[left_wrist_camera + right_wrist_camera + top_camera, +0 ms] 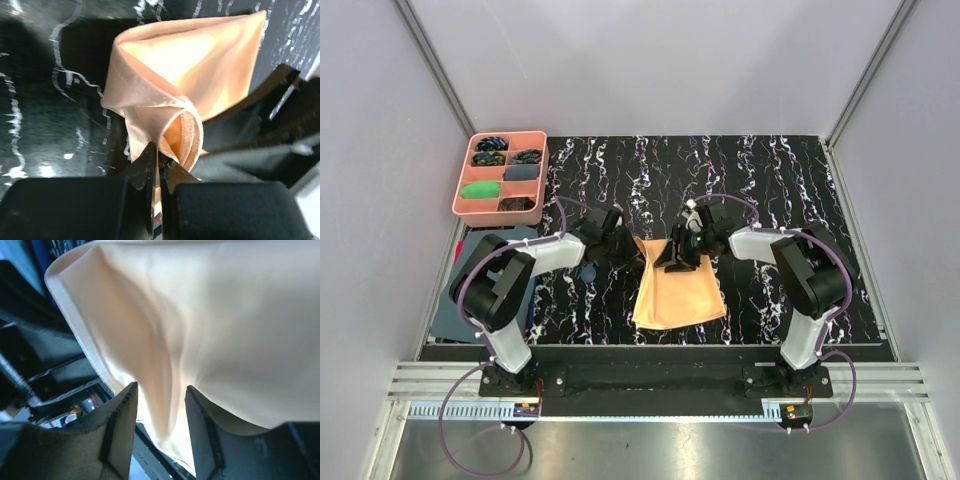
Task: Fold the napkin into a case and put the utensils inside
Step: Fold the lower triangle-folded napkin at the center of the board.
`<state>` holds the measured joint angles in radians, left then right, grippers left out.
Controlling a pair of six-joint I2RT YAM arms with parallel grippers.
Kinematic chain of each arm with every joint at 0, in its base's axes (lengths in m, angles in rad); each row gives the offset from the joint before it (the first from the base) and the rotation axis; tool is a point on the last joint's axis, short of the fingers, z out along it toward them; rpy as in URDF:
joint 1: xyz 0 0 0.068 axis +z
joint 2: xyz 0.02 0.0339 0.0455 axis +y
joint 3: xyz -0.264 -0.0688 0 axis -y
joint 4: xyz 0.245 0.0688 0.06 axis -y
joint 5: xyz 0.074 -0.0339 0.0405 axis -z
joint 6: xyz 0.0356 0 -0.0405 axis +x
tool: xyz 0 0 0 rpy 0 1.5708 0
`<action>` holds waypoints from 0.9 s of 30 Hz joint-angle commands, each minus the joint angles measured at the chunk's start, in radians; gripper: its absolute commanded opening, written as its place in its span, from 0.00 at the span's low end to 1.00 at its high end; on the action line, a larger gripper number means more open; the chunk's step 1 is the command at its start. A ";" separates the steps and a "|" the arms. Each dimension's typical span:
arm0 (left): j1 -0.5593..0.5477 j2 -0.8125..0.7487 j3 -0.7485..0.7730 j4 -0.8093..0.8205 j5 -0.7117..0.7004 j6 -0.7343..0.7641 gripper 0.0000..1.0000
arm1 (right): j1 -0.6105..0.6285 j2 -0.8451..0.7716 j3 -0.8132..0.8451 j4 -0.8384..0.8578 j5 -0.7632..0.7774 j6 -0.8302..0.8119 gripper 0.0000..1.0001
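Observation:
The napkin is shiny peach-orange fabric, lying folded into a broad layered sheet at the table's middle front, wider than a narrow case. My left gripper is at its far left corner. In the left wrist view, my left gripper is shut on a curled, layered corner of the napkin. My right gripper is over the napkin's far edge. Seen from the right wrist, my right gripper is open, with a drooping fold of the napkin hanging between the fingers, untouched by either pad. No utensils are in view.
A pink compartment tray with small coloured bundles stands at the far left. A dark blue-grey cloth lies at the near left under the left arm. The black marbled tabletop extends behind and to the right of the napkin.

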<state>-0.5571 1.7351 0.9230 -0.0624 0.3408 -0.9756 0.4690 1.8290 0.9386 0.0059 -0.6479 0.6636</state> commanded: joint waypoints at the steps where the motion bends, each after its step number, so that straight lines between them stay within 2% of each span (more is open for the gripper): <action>1: -0.026 -0.042 0.033 0.042 0.023 -0.025 0.06 | -0.018 0.010 0.054 -0.056 0.044 -0.058 0.46; 2: -0.036 -0.029 0.040 0.041 0.021 -0.026 0.06 | -0.020 0.032 0.058 -0.061 0.044 -0.062 0.38; 5: -0.050 0.018 0.085 0.041 0.036 -0.029 0.06 | -0.020 0.078 0.071 -0.058 0.037 -0.065 0.26; 8: -0.063 0.053 0.117 0.046 0.040 -0.035 0.04 | -0.020 0.099 0.072 -0.060 0.040 -0.067 0.20; 11: -0.075 0.066 0.134 0.047 0.024 -0.035 0.04 | -0.023 0.107 0.066 -0.060 0.057 -0.073 0.18; 18: -0.093 0.107 0.168 0.042 0.015 -0.046 0.04 | -0.024 0.113 0.081 -0.069 0.070 -0.084 0.18; 22: -0.098 0.124 0.174 0.042 -0.008 -0.046 0.04 | -0.032 0.066 0.112 -0.173 0.131 -0.104 0.20; 24: -0.098 0.138 0.180 0.041 -0.017 -0.046 0.04 | -0.043 0.032 0.121 -0.214 0.189 -0.117 0.24; 25: -0.098 0.142 0.178 0.039 -0.022 -0.046 0.04 | -0.046 0.001 0.123 -0.257 0.203 -0.117 0.32; 27: -0.098 0.153 0.183 0.041 -0.023 -0.046 0.04 | -0.050 -0.029 0.137 -0.299 0.217 -0.136 0.37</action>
<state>-0.6449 1.8587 1.0695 -0.0513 0.3351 -1.0176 0.4358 1.8919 1.0317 -0.1646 -0.5491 0.5850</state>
